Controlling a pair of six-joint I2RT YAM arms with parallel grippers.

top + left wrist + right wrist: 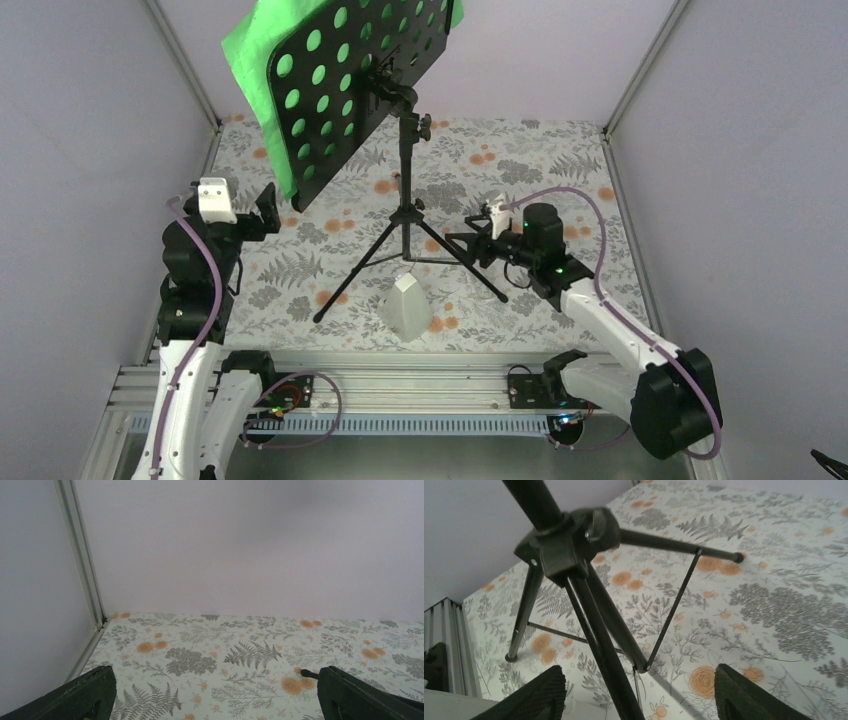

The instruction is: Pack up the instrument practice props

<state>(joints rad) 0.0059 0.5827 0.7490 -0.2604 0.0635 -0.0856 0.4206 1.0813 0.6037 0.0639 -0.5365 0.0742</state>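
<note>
Metronome (406,305) before music stand (407,180)

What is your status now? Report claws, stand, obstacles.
Left claw open, empty. Right claw open astride one leg of music stand. Stand upright, green pages on it. Metronome between near legs, may obstruct.

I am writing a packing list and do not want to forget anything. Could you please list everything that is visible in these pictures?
Music stand: one, black, mid-table on three legs, holed desk tilted.
Sheet-music pages: number unclear, bright green, on the stand's desk.
Metronome: one, white, in front of the stand, towards the near edge.
Table: one, cover with grey ferns and orange flowers.
Rail: one, silver, along the near edge, at the arm bases.
Left pincer: one, black, open and empty, over the table's left side.
Right pincer: one, black, open, a stand leg between its fingers.
</note>
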